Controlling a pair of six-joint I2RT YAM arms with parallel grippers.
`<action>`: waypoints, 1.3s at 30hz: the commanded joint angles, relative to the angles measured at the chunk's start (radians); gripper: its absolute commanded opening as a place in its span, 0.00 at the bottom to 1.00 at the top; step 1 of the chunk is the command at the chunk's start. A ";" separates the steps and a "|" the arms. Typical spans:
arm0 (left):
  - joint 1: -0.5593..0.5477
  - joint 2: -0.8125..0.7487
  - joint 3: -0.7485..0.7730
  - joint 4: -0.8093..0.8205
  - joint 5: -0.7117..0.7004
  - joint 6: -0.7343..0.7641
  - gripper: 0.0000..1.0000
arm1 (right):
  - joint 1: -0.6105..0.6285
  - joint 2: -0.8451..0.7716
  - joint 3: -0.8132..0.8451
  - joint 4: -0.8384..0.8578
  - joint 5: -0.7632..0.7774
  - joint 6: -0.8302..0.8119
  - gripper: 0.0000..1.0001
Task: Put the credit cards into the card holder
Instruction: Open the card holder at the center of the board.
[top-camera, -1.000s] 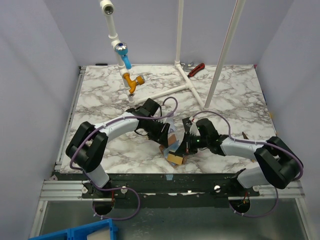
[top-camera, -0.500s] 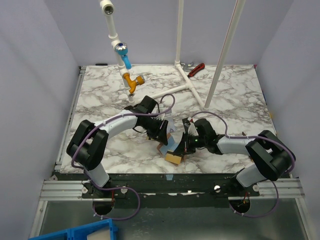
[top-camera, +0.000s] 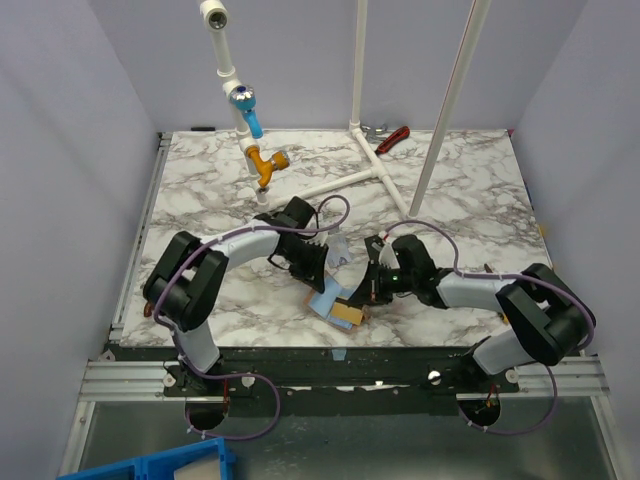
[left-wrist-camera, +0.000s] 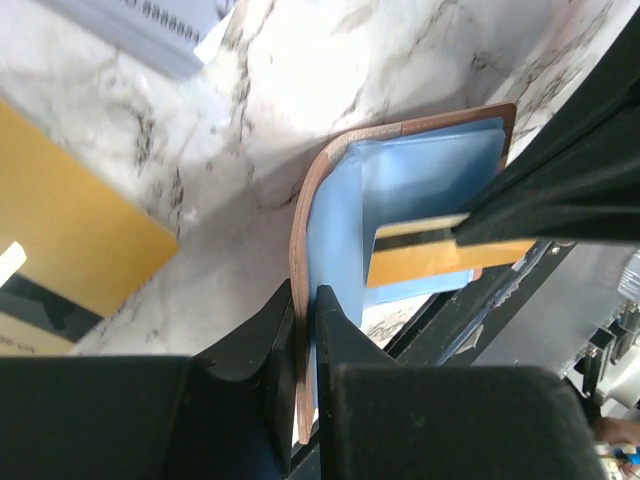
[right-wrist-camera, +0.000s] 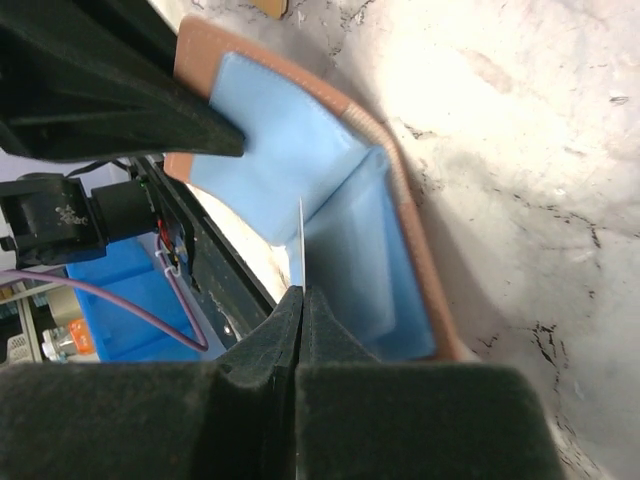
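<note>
Close to the middle of the table's (top-camera: 200, 180) near edge, the left gripper (left-wrist-camera: 305, 310) was pinched tight on one flap of the card holder (right-wrist-camera: 290, 140), which stood open in a bend, tan outside and light blue inside. The right gripper (right-wrist-camera: 298, 295) was clamped on a gold card (left-wrist-camera: 430, 262) with a dark stripe. That card's free end sat between the two blue flaps, and from the right wrist it showed only as a thin pale edge. A second gold card (left-wrist-camera: 70, 240) lay flat on the marble just beside the holder, partly cut off from view. Beyond it lay a silvery-grey card (left-wrist-camera: 150, 25), also cut off, with a row of raised digits that looked like eights, though I couldn't read them for certain. At the far edge lay a red-handled tool (top-camera: 394, 138).
</note>
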 joint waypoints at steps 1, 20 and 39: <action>-0.016 -0.125 -0.115 0.056 -0.064 -0.032 0.11 | -0.016 -0.012 0.006 -0.011 0.026 -0.008 0.01; 0.065 -0.059 -0.198 0.250 0.096 -0.290 0.12 | 0.004 -0.042 0.175 -0.304 -0.019 -0.081 0.01; 0.066 -0.172 -0.293 0.325 0.039 -0.248 0.40 | 0.063 0.039 0.245 -0.618 0.314 -0.153 0.01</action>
